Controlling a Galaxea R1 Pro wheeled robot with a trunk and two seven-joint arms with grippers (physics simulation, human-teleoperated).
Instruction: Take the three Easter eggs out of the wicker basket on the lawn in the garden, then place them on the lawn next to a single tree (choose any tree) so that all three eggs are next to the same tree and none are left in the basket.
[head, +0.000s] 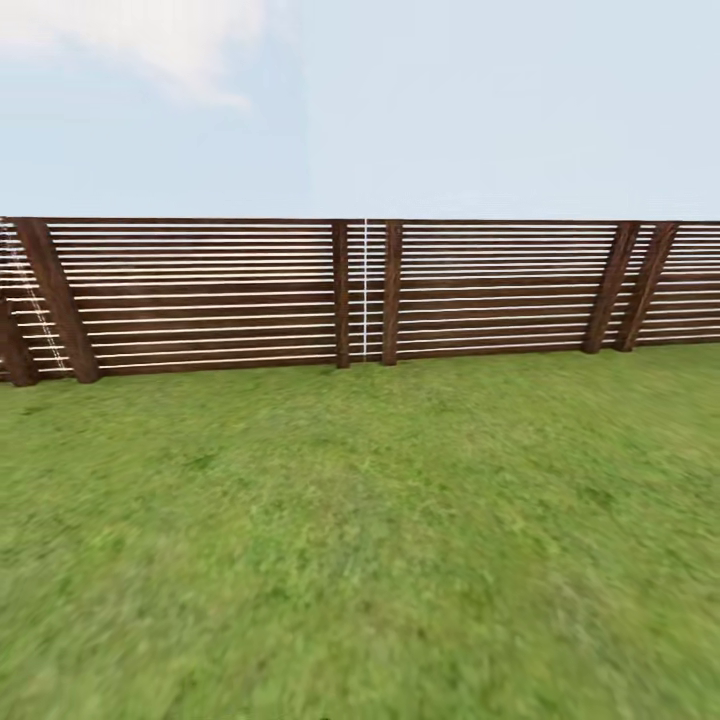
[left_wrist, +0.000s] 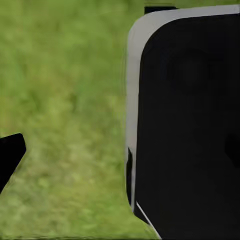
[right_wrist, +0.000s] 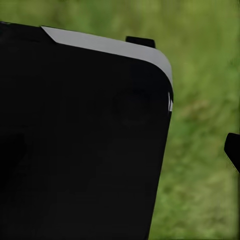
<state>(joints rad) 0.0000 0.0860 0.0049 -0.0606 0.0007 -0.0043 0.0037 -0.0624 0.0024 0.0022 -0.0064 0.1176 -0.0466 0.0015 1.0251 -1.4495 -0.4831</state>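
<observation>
Lawn (head: 360, 540) fills the lower half of the head view, running up to a brown slatted fence (head: 200, 295) under pale sky (head: 450, 100). Both wrist views: blurred grass beside a black, grey-edged robot body panel (left_wrist: 190, 130). Finger opening on either gripper: cannot tell.

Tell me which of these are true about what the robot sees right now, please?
1. A brown slatted fence runs across the far side of the lawn. True.
2. A wicker basket sits on the grass ahead. False: the grass ahead lies bare up to the fence.
3. The sky above the fence is pale blue with some cloud. True.
4. The left wrist camera looks down at paving. False: it looks at green grass beside a black body with a pale edge.
</observation>
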